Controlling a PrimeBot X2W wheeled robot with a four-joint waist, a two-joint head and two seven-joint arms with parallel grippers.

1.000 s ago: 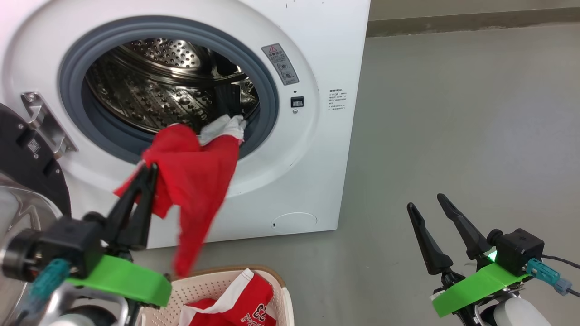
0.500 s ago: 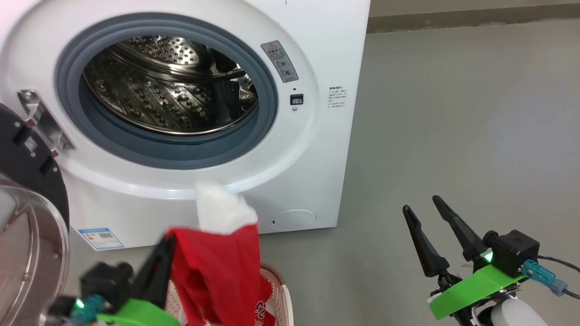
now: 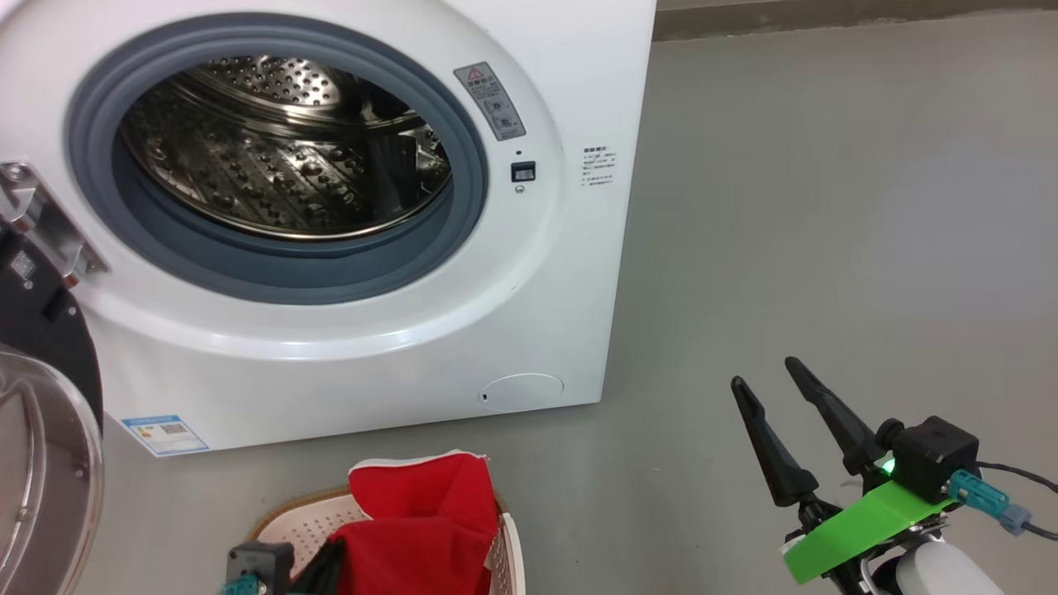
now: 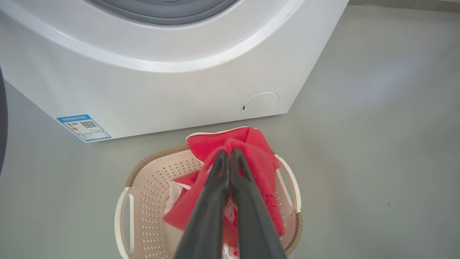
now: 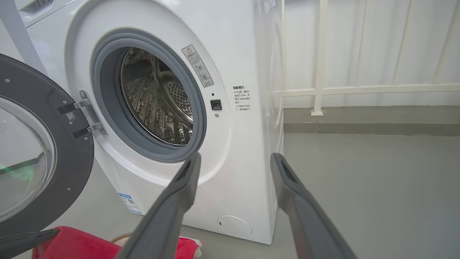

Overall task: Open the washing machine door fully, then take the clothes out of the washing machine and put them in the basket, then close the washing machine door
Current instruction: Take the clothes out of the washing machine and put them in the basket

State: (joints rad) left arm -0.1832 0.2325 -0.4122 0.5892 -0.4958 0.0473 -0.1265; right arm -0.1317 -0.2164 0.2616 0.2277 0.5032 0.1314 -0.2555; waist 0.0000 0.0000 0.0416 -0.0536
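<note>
The washing machine [image 3: 570, 83] stands with its door [image 3: 41, 463] swung open at the left, and its steel drum [image 3: 273, 157] shows no fabric. On the floor in front of it sits the cream basket [image 4: 122, 205] with red clothes [image 4: 258, 151] in it. My left gripper [image 4: 229, 153] hangs over the basket, shut on a fold of red garment that drapes into it. Part of the same gripper [image 3: 318, 566] shows beside the red clothes [image 3: 421, 521] in the head view. My right gripper [image 3: 762, 372] waits open and empty, well right of the machine, its open fingers [image 5: 235, 158] pointing at the machine's front.
Bare grey floor [image 3: 826, 207] spreads to the right of the machine. A white railing [image 5: 320, 57] and a low kerb run behind it. A blue energy label [image 3: 161, 434] and a round hatch [image 3: 521, 391] sit low on the front. The open door's black rim [image 5: 75, 172] juts out on the left.
My left gripper pulled the red garment out of the drum mouth and lowered it onto the basket. The head camera shifted slightly. The right gripper stayed put.
</note>
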